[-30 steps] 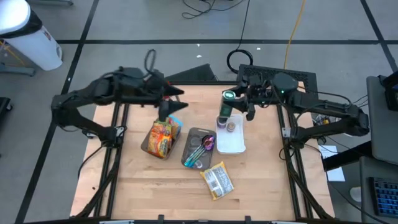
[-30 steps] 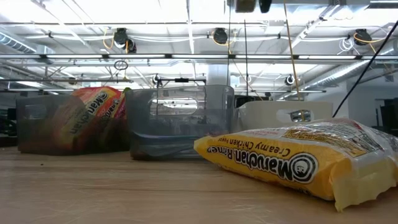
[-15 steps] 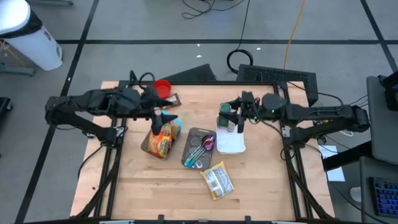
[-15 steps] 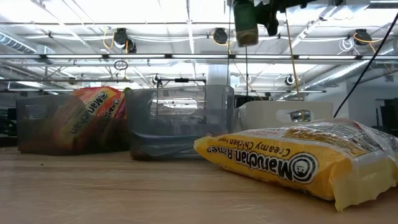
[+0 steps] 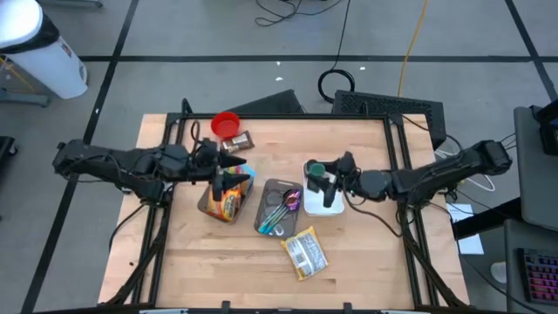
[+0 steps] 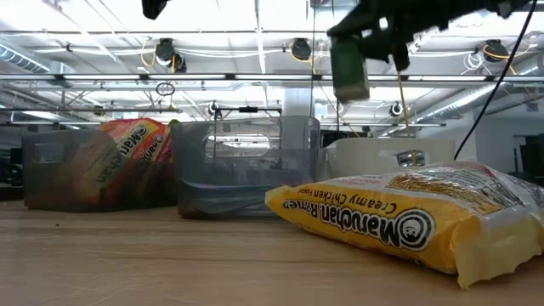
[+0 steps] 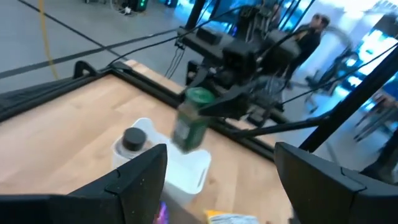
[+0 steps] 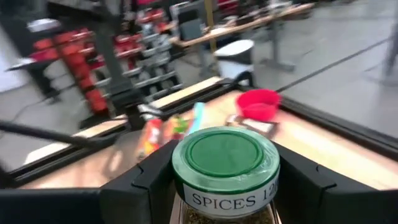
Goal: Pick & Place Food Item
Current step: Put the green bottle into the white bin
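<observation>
A spice jar (image 8: pixel 225 163) with a green lid hangs above the white bin (image 5: pixel 324 202) at the table's right middle, with my right gripper (image 5: pixel 323 177) shut on it. In the low view the jar (image 6: pixel 348 68) shows high over the bins. My left gripper (image 5: pixel 232 167) hovers open over the clear bin of ramen packets (image 5: pixel 225 195), touching nothing; its wrist view looks across at the jar (image 7: pixel 189 119). A yellow ramen packet (image 5: pixel 305 255) lies flat on the wood near the table's near edge. My right gripper pinches the jar's labelled body (image 8: pixel 194 200) just under the green lid, one finger (image 8: pixel 144 186) on each side. The fingers come in about level from the table's right. The jar is lifted clear above the white bin, lid up and slightly tilted.
A grey tray (image 5: pixel 277 206) with utensils lies between the two bins. A small dark-lidded jar (image 7: pixel 132 138) stands in the white bin. A red bowl (image 5: pixel 226 123) and a dark packet (image 5: pixel 239 139) lie at the far left. Bare wood lies along the near edge.
Both grippers have come down. My right gripper has swung toward the near edge with the jar, lowering it over the white bin. My left gripper has drawn back toward the left and near side, uncovering the red bowl. Neither has opened or shut.
</observation>
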